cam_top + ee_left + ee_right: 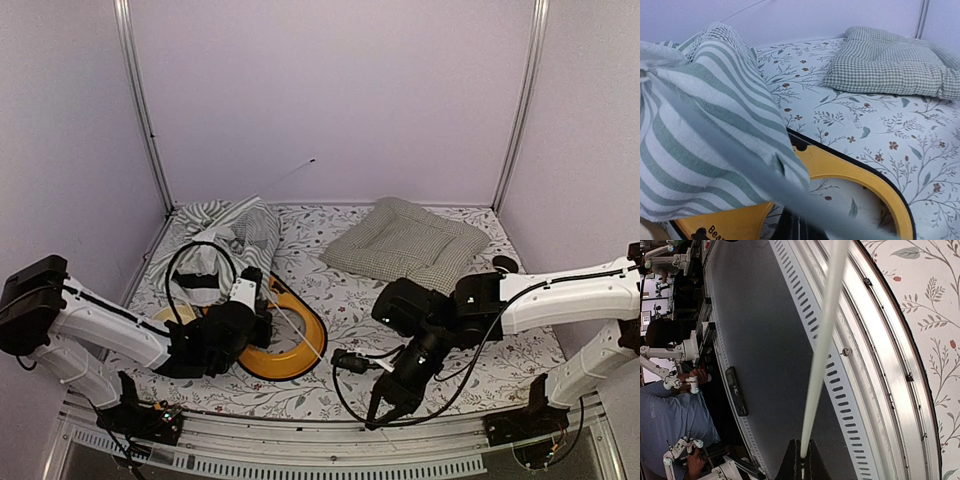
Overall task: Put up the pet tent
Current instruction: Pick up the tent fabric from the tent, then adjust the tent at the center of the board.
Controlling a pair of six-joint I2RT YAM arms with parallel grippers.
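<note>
Striped green-and-white fabric pet tent (215, 235) lay ten o'clock from right claw (801, 462), clamped on thin white pole (825, 340); nearer left claw (255, 290) closed beside it.

- You're looking at a robotics lab, a teleop-type cell.
- Top view: plain pale panels (330, 100) on 3 sides, w/ metal posts (140, 100) upper left & upper right. It's a built enclosure, not a lived-in room.
- Bottom of same view: left arm (100, 325) & right arm (570, 290) are bolted by a slotted metal rail (330, 455), cables loose.
- Right wrist view, lower left: you can see a person in blue shirt (665, 415) w/ small white arms (670, 352); more rigs (665, 260) upper left.
</note>
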